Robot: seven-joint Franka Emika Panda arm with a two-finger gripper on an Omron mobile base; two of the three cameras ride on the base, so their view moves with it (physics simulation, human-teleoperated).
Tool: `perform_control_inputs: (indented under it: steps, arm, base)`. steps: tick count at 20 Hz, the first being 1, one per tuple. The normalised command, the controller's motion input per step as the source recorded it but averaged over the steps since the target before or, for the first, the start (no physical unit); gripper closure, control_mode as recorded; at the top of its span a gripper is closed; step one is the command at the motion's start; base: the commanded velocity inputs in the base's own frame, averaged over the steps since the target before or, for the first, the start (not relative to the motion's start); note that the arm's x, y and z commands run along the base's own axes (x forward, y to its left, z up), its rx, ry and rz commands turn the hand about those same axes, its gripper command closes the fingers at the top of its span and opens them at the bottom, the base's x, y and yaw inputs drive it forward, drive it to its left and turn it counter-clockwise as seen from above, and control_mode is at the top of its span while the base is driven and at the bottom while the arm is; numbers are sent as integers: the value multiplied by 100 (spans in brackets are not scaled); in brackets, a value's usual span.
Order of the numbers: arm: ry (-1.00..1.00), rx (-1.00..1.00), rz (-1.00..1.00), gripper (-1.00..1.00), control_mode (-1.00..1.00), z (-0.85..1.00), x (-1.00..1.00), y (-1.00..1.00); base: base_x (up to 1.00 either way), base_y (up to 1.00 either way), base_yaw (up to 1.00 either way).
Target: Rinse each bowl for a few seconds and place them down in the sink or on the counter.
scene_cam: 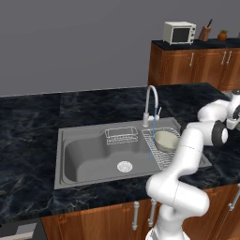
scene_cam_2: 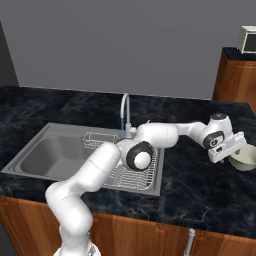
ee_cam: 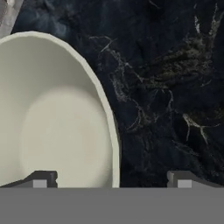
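One bowl [scene_cam: 166, 139] rests on the ribbed rack at the right end of the sink [scene_cam: 84, 152], beside a thin blue stream running from the faucet [scene_cam: 151, 101]. The second bowl [scene_cam_2: 246, 159] stands upright on the black counter [scene_cam_2: 200, 180], far right of the sink [scene_cam_2: 35, 155]. My gripper [scene_cam_2: 236, 151] hangs over this bowl's near edge. In the hand view the gripper [ee_cam: 113, 180] is open and straddles the rim of the bowl [ee_cam: 57, 118]: one fingertip [ee_cam: 41, 179] is over the cream inside, the other is over the counter [ee_cam: 175, 87]. I see no contact.
A small wire basket [scene_cam: 121, 136] sits at the back of the basin, with the round drain [scene_cam: 124, 166] in front of it. A microwave [scene_cam: 179, 32] and a knife block [scene_cam: 205, 33] stand on the taller cabinet unit at the back right. My arm stretches across the sink's right end.
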Motion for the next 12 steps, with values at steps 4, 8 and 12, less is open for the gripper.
perform_control_inputs:
  steps: [4,8,12]
  arm:
    - [0,0,0,-100,-100,-1,14,-27]
    - [0,0,0,-100,-100,-8,18,-12]
    - [6,2,0,100,-100,-9,22,0]
  base:
    - [0,0,0]
    - [0,0,0]
    - [0,0,0]
